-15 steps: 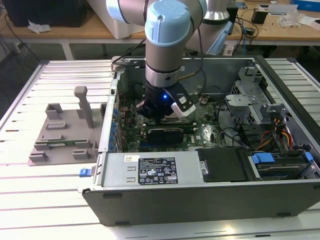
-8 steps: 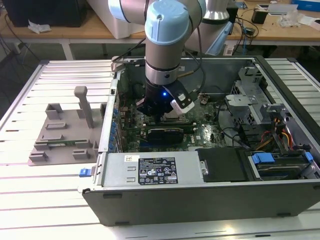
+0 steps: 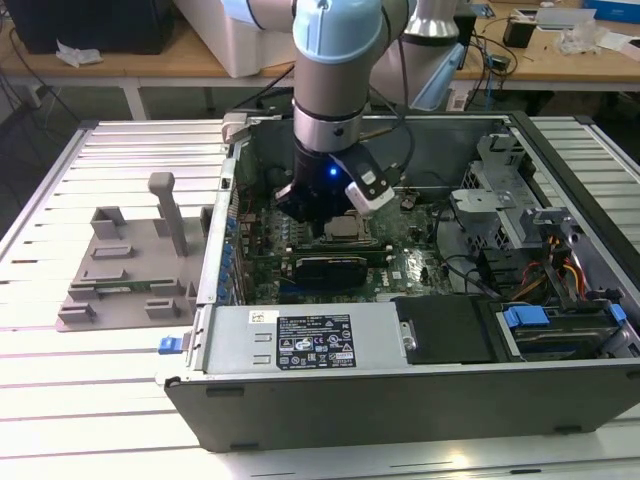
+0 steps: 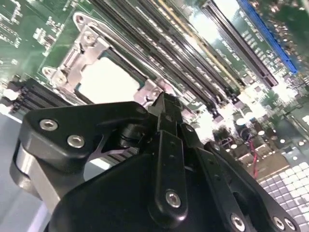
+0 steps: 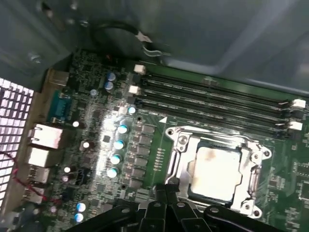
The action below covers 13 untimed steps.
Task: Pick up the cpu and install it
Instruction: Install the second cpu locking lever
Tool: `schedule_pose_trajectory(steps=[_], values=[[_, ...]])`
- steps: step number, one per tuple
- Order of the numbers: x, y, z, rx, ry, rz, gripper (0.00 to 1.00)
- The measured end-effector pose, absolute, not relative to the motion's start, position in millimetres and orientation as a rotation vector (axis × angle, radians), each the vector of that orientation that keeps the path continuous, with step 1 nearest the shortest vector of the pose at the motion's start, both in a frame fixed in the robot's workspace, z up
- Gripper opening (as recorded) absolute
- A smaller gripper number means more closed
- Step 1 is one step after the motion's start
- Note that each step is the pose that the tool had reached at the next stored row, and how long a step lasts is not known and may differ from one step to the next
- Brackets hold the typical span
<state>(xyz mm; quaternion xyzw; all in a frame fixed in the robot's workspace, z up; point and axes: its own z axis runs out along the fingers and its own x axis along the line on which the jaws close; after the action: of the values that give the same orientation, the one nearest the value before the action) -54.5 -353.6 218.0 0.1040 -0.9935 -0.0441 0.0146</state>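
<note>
Inside the open case [image 3: 560, 250] on the slatted tabletop [image 3: 110, 400], our arm [image 3: 335, 60] reaches down over the motherboard [image 3: 400, 265]. Our end effector [image 4: 165, 104] hovers just above the board, right beside the socket [image 5: 217, 169]. Its fingers [image 4: 166, 116] are pressed together with no gap between them, and they hold nothing.

The cpu [image 5: 215, 169] already sits in the socket, its pale metal top framed by the silvery bracket; in the second wrist view we see the same chip [image 4: 108, 79] just past the fingertips, apart from them. In the exterior view the socket [image 3: 345, 228] peeks out beside the wrist.

Memory slots [image 5: 217, 104] run along one side of the socket, and a row of blue-topped capacitors [image 5: 118, 145] stands on the other side. On the exterior view's left, a grey tray [image 3: 130, 270] with upright blocks rests on the tabletop next to the case.
</note>
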Motion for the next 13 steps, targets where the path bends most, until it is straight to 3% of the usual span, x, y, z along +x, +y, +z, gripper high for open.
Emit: schedule_pose_trajectory(steps=[3,13], values=[[-37,-343,217,0.32,-3.078,-0.075,0.1],[-19,-334,234,0.317,-3.068,-0.011,0.1]])
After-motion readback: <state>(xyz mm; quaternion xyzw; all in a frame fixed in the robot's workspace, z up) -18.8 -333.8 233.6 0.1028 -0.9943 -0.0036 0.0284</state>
